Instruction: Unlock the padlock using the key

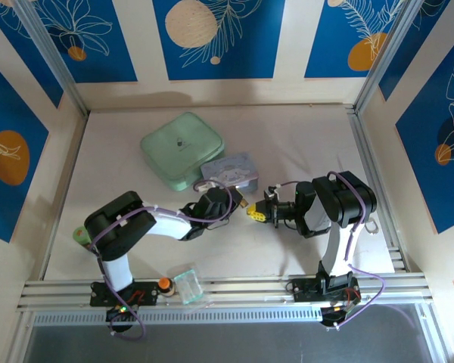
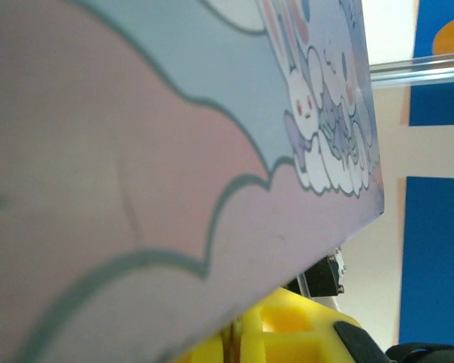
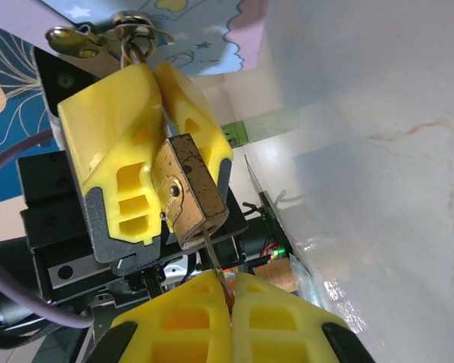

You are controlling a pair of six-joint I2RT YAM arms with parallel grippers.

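Note:
The brass padlock point(image 3: 189, 189) hangs between the yellow fingers point(image 3: 121, 144) of my left gripper point(image 1: 240, 203), which is shut on it. Its silver shackle point(image 3: 136, 41) runs up to a metal clasp at the edge of the pastel cartoon tin point(image 1: 228, 171). The thin silver key point(image 3: 214, 255) is pinched in my right gripper point(image 3: 231, 310), which is shut on it. The key's blade reaches up into the underside of the padlock body. In the left wrist view the tin's printed lid point(image 2: 212, 151) lies very close, above my yellow fingers point(image 2: 287, 333).
A mint green case point(image 1: 183, 147) lies behind the tin. A small clear container point(image 1: 188, 284) and an orange knob point(image 1: 165, 284) sit by the front rail point(image 1: 242, 291). Patterned walls close in the table's left, back and right sides.

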